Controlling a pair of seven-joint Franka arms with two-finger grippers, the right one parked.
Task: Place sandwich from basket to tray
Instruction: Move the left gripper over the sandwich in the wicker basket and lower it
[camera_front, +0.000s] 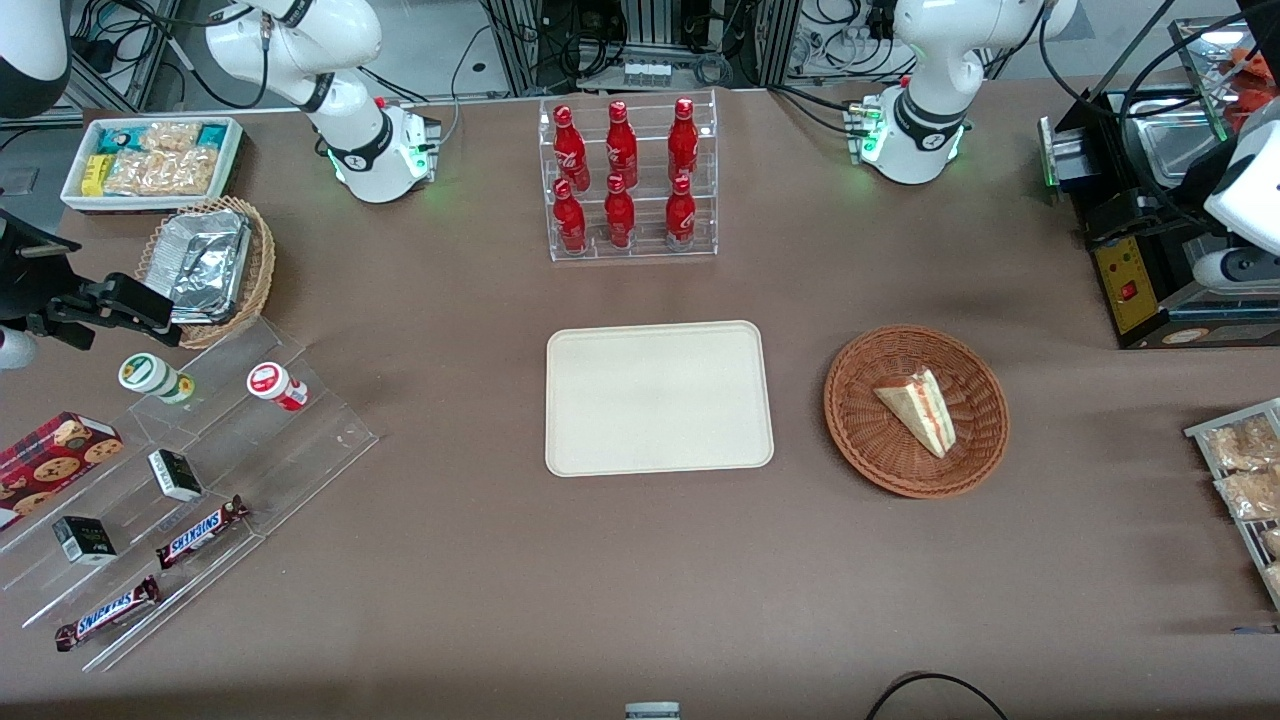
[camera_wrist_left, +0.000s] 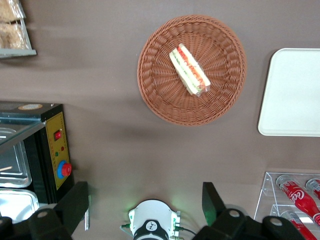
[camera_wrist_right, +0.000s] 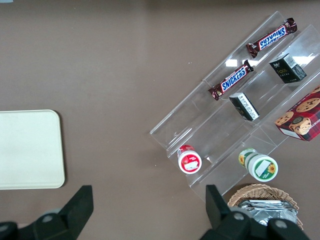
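Observation:
The sandwich (camera_front: 920, 408) (camera_wrist_left: 189, 70), a pale bread wedge with red and green filling on its cut edge, lies in the round reddish-brown wicker basket (camera_front: 868, 440) (camera_wrist_left: 155, 95). The cream tray (camera_front: 658, 397) (camera_wrist_left: 295, 90) (camera_wrist_right: 27, 150) sits bare beside the basket, toward the parked arm's end. My gripper (camera_wrist_left: 144, 196) hangs open, high above the table toward the working arm's end. It is farther from the front camera than the basket and holds nothing between its black fingers (camera_wrist_left: 75, 202).
A clear rack of red bottles (camera_front: 625, 180) stands farther from the front camera than the tray. A black machine with a red button (camera_front: 1130, 270) (camera_wrist_left: 50, 150) and a rack of snack packets (camera_front: 1245, 470) sit at the working arm's end. Acrylic steps with snacks (camera_front: 190, 470) lie at the parked arm's end.

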